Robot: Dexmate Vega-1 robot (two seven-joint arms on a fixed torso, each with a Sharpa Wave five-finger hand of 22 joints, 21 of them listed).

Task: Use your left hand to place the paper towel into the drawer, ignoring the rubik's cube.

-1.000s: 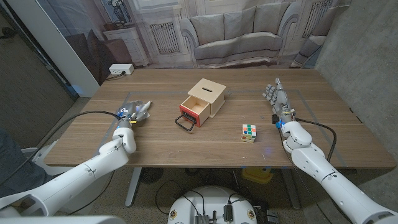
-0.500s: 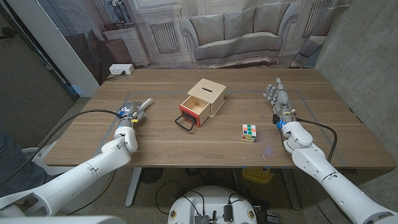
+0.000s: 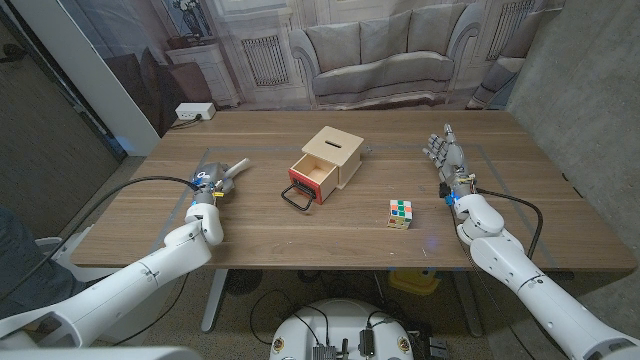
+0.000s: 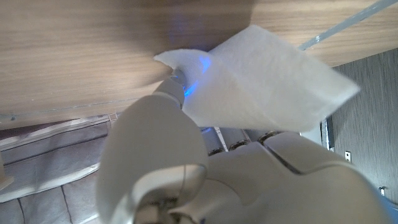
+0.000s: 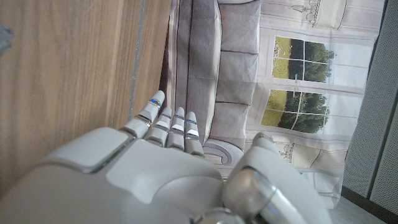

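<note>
1. Head view: the wooden table (image 3: pixel 300 235) is the largest thing here, a smooth brown grain surface with faint pale tape lines on it. Both hands work over it.

2. The drawer (image 3: pixel 314 176) sits well off to the right of the left hand (image 3: pixel 212 183), toward the table's middle. It is a pale wooden box with hard, square edges; its tray is pulled out, red-fronted, with a dark wire handle. The open tray looks shallow, so the towel would need to go in from above.

3. The right hand (image 3: pixel 444 152) stands on its edge at the far side, fingers straight and close together, holding nothing.

4. The paper towel (image 4: pixel 267 81) is in the left hand, pinched at one corner between the fingers; the rest of the sheet fans out free beyond them. In the left wrist view it reads as a thin white sheet with a soft, slightly fuzzy surface and a limp edge.

5. Judged from that: very light, floppy, no stiffness, not fragile but easy to tear or drop. A corner pinch is enough; the hanging part will likely trail and may catch on the tray's rim.

6. The rubik's cube (image 3: pixel 401 213) lies nearer the right hand, small, hard, glossy coloured tiles. It is to be left alone.
</note>
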